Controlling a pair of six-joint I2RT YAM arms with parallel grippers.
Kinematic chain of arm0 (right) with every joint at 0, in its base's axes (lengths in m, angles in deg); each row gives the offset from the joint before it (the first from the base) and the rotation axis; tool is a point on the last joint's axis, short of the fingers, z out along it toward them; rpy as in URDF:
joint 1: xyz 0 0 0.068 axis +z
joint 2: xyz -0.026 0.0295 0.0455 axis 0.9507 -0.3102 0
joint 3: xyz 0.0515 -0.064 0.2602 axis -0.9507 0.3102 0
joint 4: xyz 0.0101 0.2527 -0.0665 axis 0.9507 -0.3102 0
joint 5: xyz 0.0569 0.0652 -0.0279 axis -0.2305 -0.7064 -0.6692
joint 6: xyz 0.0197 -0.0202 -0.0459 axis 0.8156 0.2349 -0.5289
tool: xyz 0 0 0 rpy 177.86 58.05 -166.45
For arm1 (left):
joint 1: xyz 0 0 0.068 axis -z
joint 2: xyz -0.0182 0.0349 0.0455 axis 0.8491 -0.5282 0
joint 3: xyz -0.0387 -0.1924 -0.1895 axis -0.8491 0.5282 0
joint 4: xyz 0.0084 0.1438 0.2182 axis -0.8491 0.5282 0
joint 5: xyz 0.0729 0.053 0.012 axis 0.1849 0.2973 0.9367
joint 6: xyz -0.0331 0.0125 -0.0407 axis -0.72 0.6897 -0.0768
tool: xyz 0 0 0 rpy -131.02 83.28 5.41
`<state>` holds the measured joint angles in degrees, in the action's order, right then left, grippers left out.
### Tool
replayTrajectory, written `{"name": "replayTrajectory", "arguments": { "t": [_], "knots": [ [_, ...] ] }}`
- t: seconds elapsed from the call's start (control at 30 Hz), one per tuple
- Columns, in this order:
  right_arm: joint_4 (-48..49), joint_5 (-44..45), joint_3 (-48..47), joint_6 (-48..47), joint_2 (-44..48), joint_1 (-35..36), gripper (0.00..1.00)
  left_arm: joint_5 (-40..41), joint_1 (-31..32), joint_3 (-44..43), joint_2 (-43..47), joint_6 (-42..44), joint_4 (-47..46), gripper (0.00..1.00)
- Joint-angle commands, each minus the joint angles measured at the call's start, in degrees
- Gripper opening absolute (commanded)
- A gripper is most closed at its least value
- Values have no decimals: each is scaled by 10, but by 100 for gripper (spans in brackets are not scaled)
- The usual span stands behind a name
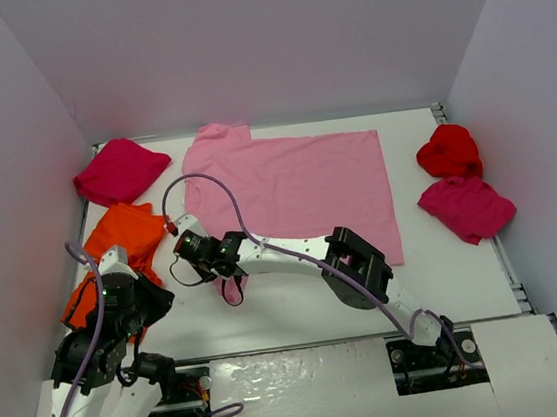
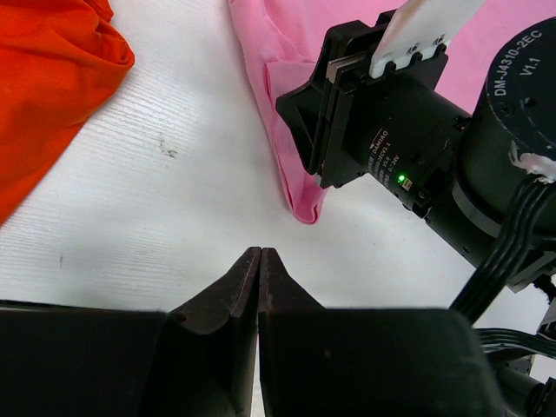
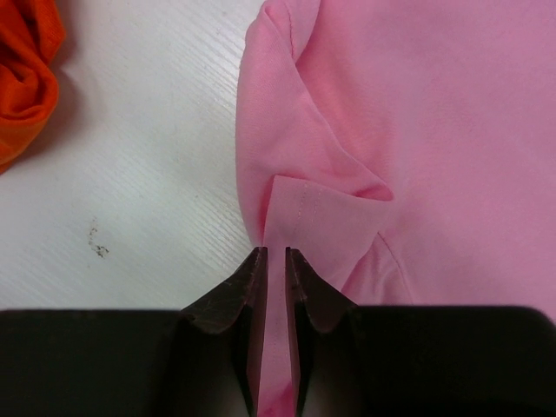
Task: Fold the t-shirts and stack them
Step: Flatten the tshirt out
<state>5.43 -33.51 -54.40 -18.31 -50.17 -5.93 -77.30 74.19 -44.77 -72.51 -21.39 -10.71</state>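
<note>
The light pink t-shirt (image 1: 297,191) lies spread flat mid-table. My right gripper (image 1: 228,281) reaches across to its near left corner and is still part open over the pink sleeve. The sleeve tip (image 2: 304,208) shows below the right wrist in the left wrist view. My left gripper (image 2: 260,252) is shut and empty over bare table, just left of the right gripper; it also shows in the top view (image 1: 163,300). An orange shirt lies crumpled at the left.
A magenta shirt (image 1: 118,171) is bunched at the far left. A bright red shirt (image 1: 448,149) and another magenta shirt (image 1: 467,207) lie at the right. The right arm's elbow (image 1: 357,260) lies across the table's near middle. White walls enclose the table.
</note>
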Motion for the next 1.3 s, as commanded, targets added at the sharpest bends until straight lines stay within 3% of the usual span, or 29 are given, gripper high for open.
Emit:
{"name": "replayTrajectory", "arguments": {
  "t": [0.0, 0.37, 1.27],
  "knots": [
    [3, 9, -1, 5, 48, -7, 11, 0, 1, -5, -10, 6, -24, 0],
    [4, 0, -37, -3, 27, -9, 23, 0, 1, -5, -10, 7, -21, 0],
    [11, -28, -55, 3, -16, -31, 23, 0, 1, -2, -14, 8, -22, 0]
  ]
}}
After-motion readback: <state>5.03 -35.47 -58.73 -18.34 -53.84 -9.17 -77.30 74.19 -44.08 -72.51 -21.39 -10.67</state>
